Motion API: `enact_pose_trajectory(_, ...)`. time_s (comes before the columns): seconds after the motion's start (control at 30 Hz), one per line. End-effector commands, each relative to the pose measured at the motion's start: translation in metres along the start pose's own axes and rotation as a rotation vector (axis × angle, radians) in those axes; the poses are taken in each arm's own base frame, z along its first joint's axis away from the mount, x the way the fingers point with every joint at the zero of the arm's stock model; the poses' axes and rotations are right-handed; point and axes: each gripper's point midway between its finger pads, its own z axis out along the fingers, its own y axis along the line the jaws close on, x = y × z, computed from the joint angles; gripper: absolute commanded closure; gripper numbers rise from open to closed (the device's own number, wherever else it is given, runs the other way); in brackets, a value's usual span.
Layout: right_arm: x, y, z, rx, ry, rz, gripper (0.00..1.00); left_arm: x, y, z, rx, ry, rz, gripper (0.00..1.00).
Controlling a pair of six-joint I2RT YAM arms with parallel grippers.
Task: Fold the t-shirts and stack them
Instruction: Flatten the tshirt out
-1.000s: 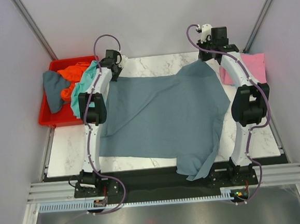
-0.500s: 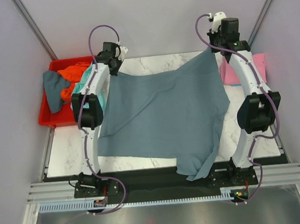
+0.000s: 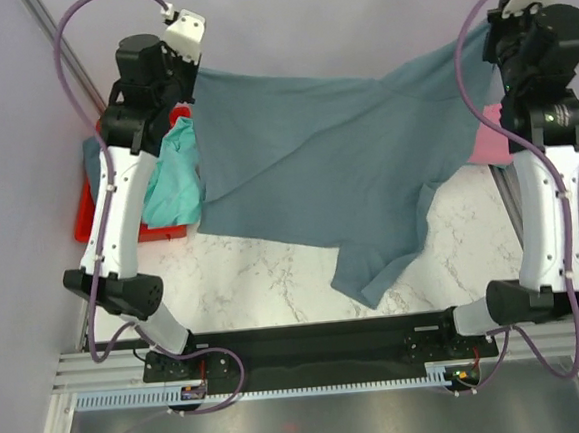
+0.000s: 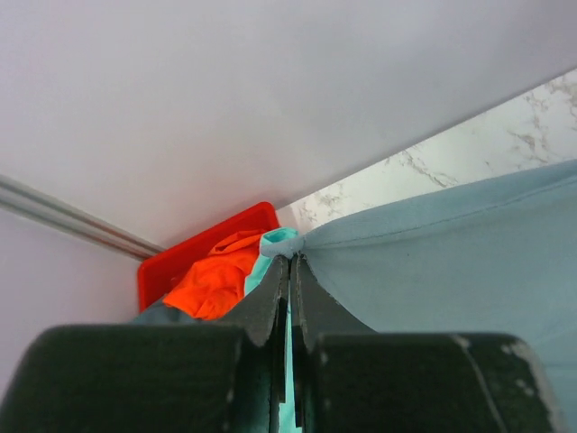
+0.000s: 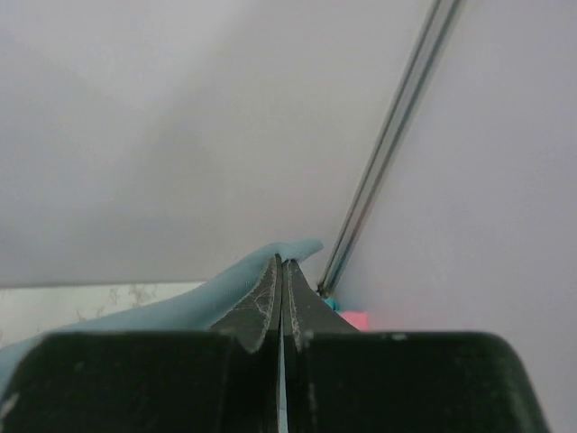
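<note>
Slate blue-grey t-shirt (image 3: pixel 336 173) held spread between both arms, above the table (image 3: pixel 264 279).
Near to far: near edge of the marble is bare. One hanging end of the shirt droops lowest over mid-table; can't tell if it touches. Rest of the cloth spans L to R over the far half, taut along its top edge, slack below. My read: held high and wide so the shirt hangs flat and wrinkles drop out before laying down to fold. L gripper (image 4: pixel 290 263) clamped tight on the far-left cloth corner, R gripper (image 5: pixel 281 264) likewise on the far-right corner. Teal shirt (image 3: pixel 176 180) and orange shirt (image 4: pixel 212 284) wait in the red bin (image 3: pixel 85 228) by the far-left corner. Pink shirt (image 3: pixel 486 141) at the far-right edge.
</note>
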Motion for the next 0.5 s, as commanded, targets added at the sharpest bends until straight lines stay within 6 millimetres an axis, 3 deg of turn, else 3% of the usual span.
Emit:
enact_pose_trajectory(0.0,-0.067,-0.039,-0.053,0.127,-0.174,0.008,1.0,-0.025,0.017,-0.045,-0.041,-0.08,-0.049,0.98)
enact_pose_trajectory(0.03,-0.08,-0.044,-0.071,0.138,-0.21,0.006,1.0,-0.027,0.016,-0.052,-0.033,-0.093,-0.049,0.98)
enact_pose_trajectory(0.07,-0.083,-0.045,-0.078,0.144,-0.223,0.008,1.0,-0.04,0.018,-0.074,-0.019,-0.142,-0.049,0.98)
enact_pose_trajectory(0.1,-0.095,-0.052,-0.097,0.168,-0.257,0.019,1.0,-0.039,0.014,-0.08,-0.003,-0.147,-0.051,0.98)
enact_pose_trajectory(0.17,-0.101,-0.057,-0.114,0.187,-0.279,0.04,1.0,-0.043,0.009,-0.098,0.031,-0.178,-0.048,0.98)
enact_pose_trajectory(0.2,-0.111,-0.062,-0.133,0.203,-0.315,0.053,1.0,-0.05,0.012,-0.119,0.025,-0.214,-0.045,0.98)
enact_pose_trajectory(0.27,-0.124,-0.065,-0.155,0.204,-0.355,0.058,1.0,-0.048,0.01,-0.134,0.032,-0.222,-0.045,0.98)
enact_pose_trajectory(0.3,-0.13,-0.067,-0.165,0.211,-0.375,0.059,1.0,-0.055,0.015,-0.157,0.018,-0.262,-0.046,0.98)
enact_pose_trajectory(0.47,-0.167,-0.085,-0.228,0.264,-0.479,0.045,1.0,-0.071,0.012,-0.213,0.063,-0.389,0.013,0.98)
